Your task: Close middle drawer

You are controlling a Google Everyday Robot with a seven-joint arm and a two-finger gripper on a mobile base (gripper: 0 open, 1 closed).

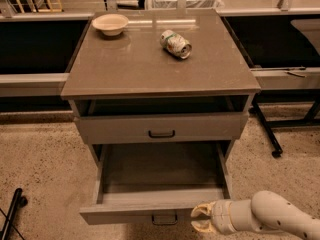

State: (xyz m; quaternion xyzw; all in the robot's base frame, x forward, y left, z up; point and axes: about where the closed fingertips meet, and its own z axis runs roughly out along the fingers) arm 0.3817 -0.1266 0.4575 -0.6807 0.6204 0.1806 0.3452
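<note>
Middle drawer (120,215) is sitting pulled well out of the cabinet (240,84), its grey interior facing up toward the camera and its low front panel running along the bottom of the view. Its small dark pull handle (165,218) is hanging at the centre of that front. The gripper (199,219) is hovering low at the right, just beside the handle and level with the drawer front; whether it is touching the panel I cannot tell. Its 2 fingers (201,210) are standing spread apart, 1 above the other, grasping nothing. The white arm (280,216) is reaching in from the lower right corner. The top drawer (115,129) is sitting above (dark gap showing over its front), with its own dark handle (161,133) centred. On the cabinet top, 1 pale bowl (111,23) is resting upright near the back left corner, and 1 can (176,43) is lying on its side right of centre, well apart from the bowl. The speckled floor (45,164) is surrounding the cabinet.
</note>
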